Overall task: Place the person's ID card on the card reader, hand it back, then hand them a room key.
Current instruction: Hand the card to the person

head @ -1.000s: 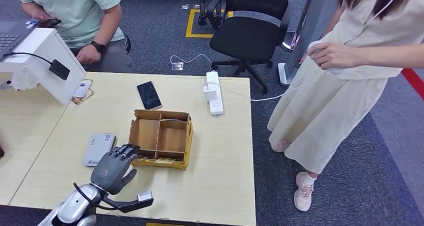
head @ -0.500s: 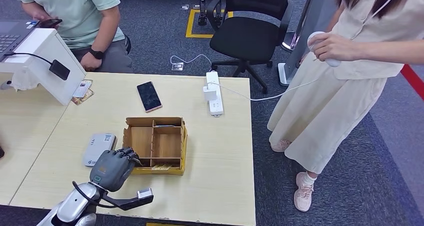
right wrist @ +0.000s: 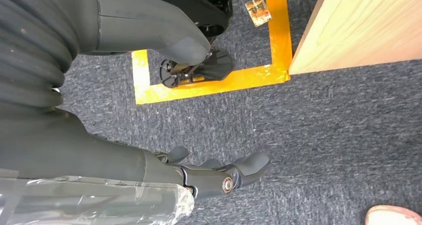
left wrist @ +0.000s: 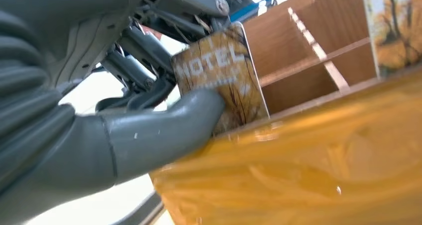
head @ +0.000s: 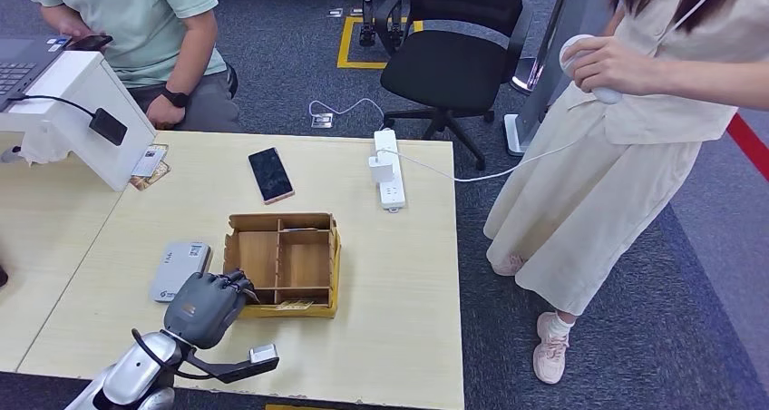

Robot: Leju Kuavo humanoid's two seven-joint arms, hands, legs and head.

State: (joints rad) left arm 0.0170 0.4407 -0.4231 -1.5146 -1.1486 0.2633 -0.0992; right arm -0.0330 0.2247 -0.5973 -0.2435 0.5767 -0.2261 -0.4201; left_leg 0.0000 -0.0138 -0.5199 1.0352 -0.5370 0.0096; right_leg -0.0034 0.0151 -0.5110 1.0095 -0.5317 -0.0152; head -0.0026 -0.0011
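Observation:
A room key card (left wrist: 221,78) printed with HOTEL stands in the front slot of the cardboard divider box (head: 281,219), and my left hand (head: 207,306) pinches it between thumb (left wrist: 164,128) and fingers. In the head view this hand sits at the box's front left corner, and its fingers hide the card. The box's yellow front wall (left wrist: 298,175) is close to the left wrist camera. The white card reader (head: 179,269) lies flat just left of the box. My right hand (right wrist: 219,172) hangs over the carpet beside the table, fingers apart, holding nothing.
A person in a cream dress (head: 617,156) stands right of the table holding a white object. A seated person (head: 145,38) is at the far left. A phone (head: 270,174), a power strip (head: 387,169), a white stand (head: 82,102) and cards beside it (head: 150,163) lie on the table.
The box has turned square and slid slightly left toward my left hand, which has drawn back a little. The standing person has raised the white object.

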